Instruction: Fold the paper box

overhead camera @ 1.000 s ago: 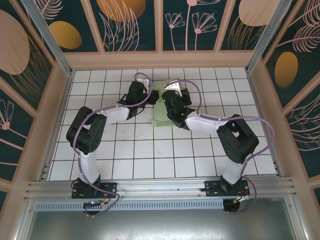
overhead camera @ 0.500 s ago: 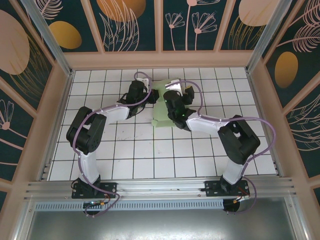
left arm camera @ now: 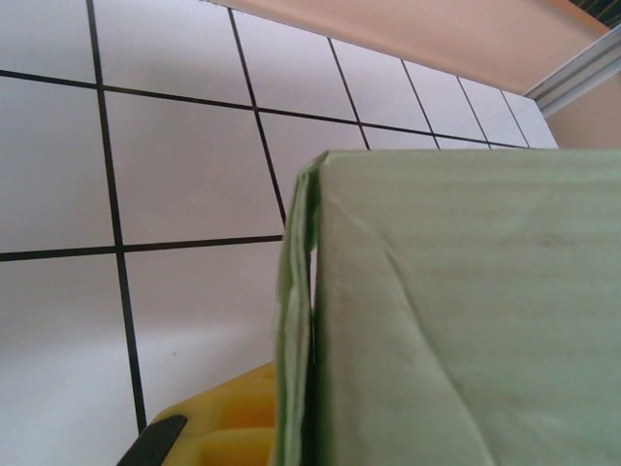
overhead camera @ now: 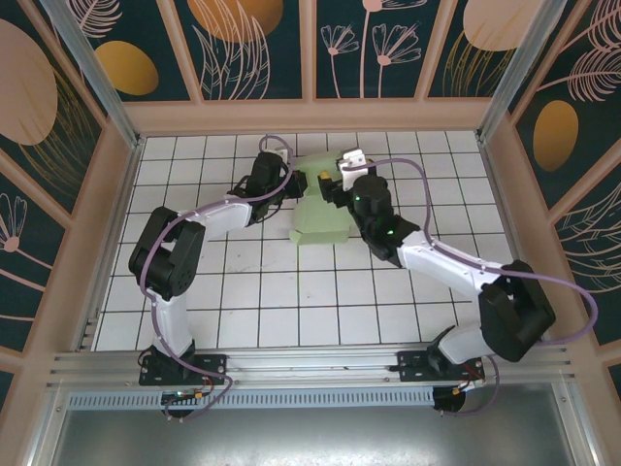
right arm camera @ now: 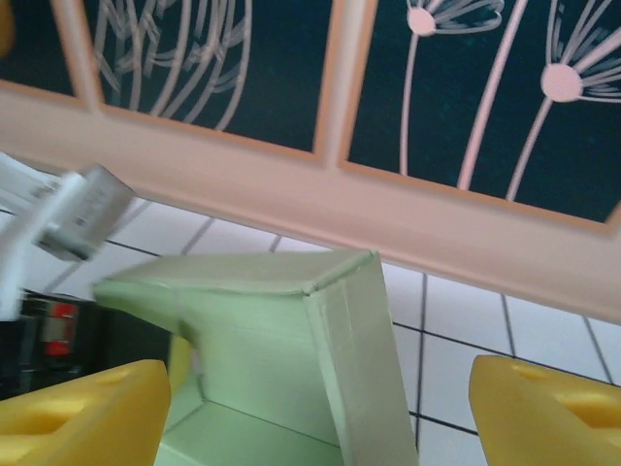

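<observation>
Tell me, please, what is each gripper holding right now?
Left gripper: jaws closed on a wall of the pale mint-green card paper box.
Right gripper: jaws open wide, holding nothing.

Both arms are rocking the same look: left arm (overhead camera: 209, 221) and right arm (overhead camera: 448, 262) are wearing white link shells with chunky black joints. Purple cables (overhead camera: 592, 311) are looping along each one, small white blocks (overhead camera: 351, 156) are sitting by the wrists, and the fingers (right arm camera: 82, 413) are showing bright yellow. Bases (overhead camera: 182, 367) are looking black too.
</observation>
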`<action>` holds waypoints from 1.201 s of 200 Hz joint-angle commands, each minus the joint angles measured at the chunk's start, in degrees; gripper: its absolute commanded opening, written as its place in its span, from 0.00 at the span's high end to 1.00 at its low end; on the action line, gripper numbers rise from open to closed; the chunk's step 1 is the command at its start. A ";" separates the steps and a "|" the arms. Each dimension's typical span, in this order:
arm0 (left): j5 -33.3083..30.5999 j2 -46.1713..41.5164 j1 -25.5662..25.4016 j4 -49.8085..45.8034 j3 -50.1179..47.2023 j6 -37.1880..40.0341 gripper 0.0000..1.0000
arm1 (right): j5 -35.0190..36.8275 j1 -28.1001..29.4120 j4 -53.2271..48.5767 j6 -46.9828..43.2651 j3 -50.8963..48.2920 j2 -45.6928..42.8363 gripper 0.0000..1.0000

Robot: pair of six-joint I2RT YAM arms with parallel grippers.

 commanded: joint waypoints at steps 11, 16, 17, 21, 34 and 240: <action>-2.60 0.51 -0.21 -3.74 2.79 -1.52 1.00 | -12.18 -4.65 -0.45 8.19 -1.23 -5.00 0.21; -3.30 0.47 -0.21 -4.39 2.99 -1.71 1.00 | -13.15 -5.49 -0.83 9.13 -1.19 -5.39 0.22; -3.42 0.42 -0.22 -4.55 3.06 -1.73 1.00 | -13.34 -5.61 -0.92 9.27 -1.18 -5.51 0.23; -4.04 0.32 -0.23 -5.15 3.32 -1.92 1.00 | -13.98 -6.15 -1.35 9.82 -1.18 -5.74 0.23; -5.53 0.31 -0.23 -7.80 4.44 -2.57 1.00 | -15.29 -7.58 -3.32 10.37 -0.72 -6.24 0.28; -17.99 -4.28 -0.20 -23.01 4.26 -8.98 1.00 | -6.73 -4.01 -7.42 -5.10 15.58 15.71 0.38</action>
